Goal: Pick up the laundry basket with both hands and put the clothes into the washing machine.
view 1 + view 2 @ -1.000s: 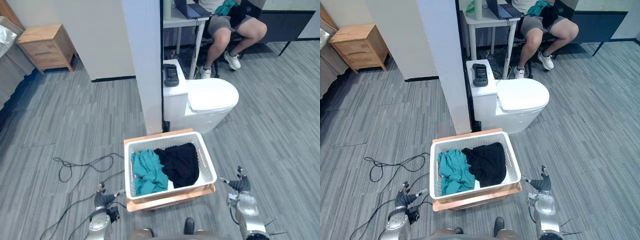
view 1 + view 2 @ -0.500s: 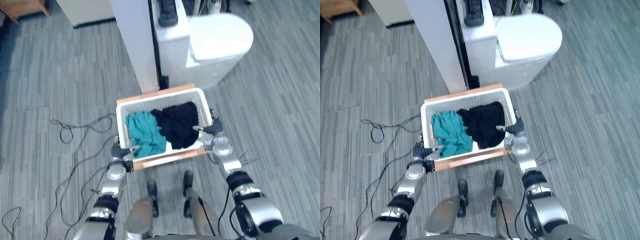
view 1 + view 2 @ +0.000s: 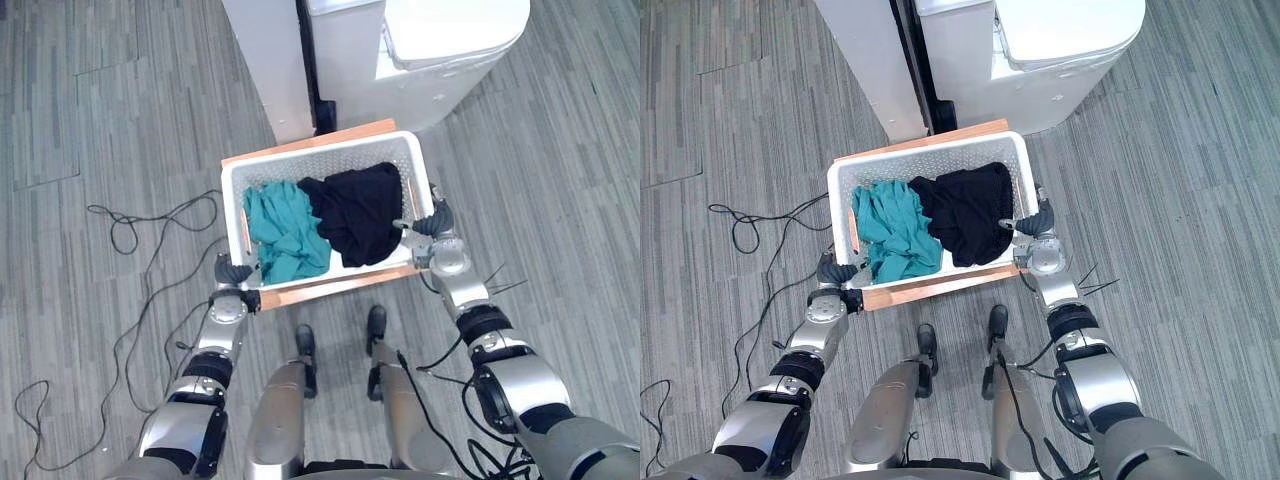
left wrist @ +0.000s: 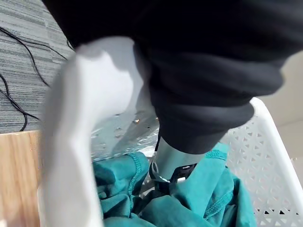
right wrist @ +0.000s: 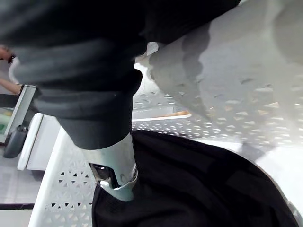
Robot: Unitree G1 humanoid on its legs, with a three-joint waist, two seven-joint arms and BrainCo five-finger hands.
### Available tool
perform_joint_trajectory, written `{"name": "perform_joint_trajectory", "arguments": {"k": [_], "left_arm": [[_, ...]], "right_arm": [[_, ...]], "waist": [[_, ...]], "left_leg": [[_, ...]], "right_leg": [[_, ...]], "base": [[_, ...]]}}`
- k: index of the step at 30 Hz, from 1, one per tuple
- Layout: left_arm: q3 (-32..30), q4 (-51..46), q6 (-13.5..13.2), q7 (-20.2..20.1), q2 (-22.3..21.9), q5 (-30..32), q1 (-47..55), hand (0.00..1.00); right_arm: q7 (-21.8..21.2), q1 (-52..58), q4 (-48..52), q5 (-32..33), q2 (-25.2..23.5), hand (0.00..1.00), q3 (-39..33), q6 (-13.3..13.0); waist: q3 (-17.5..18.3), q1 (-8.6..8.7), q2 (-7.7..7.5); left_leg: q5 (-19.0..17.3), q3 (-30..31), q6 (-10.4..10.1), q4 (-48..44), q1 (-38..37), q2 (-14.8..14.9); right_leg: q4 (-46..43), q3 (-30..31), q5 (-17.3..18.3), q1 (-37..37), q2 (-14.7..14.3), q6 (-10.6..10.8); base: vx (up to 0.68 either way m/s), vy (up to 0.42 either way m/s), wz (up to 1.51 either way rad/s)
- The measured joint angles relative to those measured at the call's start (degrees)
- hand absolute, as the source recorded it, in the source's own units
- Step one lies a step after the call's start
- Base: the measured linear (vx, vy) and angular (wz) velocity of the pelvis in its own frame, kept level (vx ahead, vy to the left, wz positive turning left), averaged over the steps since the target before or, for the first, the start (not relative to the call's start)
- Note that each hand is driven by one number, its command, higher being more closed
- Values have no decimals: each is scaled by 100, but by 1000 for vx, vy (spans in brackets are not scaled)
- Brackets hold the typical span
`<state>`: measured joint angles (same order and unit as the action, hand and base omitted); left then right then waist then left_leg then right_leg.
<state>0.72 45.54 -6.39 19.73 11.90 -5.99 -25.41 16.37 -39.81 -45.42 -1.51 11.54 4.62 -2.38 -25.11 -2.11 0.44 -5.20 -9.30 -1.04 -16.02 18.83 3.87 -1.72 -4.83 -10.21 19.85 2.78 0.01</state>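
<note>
Bracing the laundry basket [image 3: 320,160]
The left hand [image 3: 236,273] and right hand [image 3: 436,222] flank it, grip cannot be told; uneven lift could spill clothes [image 3: 288,228].

White perforated laundry basket [image 3: 320,162] sits upright, holding a crumpled teal garment [image 3: 288,228] beside a black garment [image 3: 360,212].

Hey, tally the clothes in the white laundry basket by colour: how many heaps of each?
Teal heap: 1
Black heap: 1
Total: 2 heaps in the laundry basket. How many garments each heap holds cannot be told.
</note>
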Motion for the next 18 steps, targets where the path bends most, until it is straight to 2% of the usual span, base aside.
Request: {"name": "perform_joint_trajectory", "arguments": {"k": [7, 11, 15, 18], "left_arm": [[271, -1487, 162, 45, 15, -1, 1413, 100], [333, -2490, 161, 42, -2, -9, 2392, 100], [340, -3219, 153, -74, -54, -61, 3218, 100], [338, -3621, 116, -83, -61, -122, 3562, 100]], "right_arm": [[35, 1470, 1535, 121, -46, 100, -85, -4], [43, 2463, 2743, 93, -74, 100, -89, -5], [0, 3506, 3838, 42, -128, 100, -79, -27], [-48, 3726, 4201, 19, -122, 100, -75, -138]], "waist": [[4, 21, 1], [97, 119, 7], [574, 108, 21], [814, 110, 34]], "left_leg": [[-72, 2, -4, 193, -508, -6], [-214, 32, -56, 214, -796, 20], [-279, 80, -92, 202, -1088, 18], [-310, 527, -126, 102, -1127, -72]], "right_leg": [[193, -12, 52, -522, -17, 13], [205, -37, 185, -820, -54, 20], [215, 20, 301, -1076, -129, 26], [239, 249, 288, -1090, -155, 33]], "base": [[67, 16, 0], [71, 21, 2], [117, 23, -8], [62, -2, -37]]}}
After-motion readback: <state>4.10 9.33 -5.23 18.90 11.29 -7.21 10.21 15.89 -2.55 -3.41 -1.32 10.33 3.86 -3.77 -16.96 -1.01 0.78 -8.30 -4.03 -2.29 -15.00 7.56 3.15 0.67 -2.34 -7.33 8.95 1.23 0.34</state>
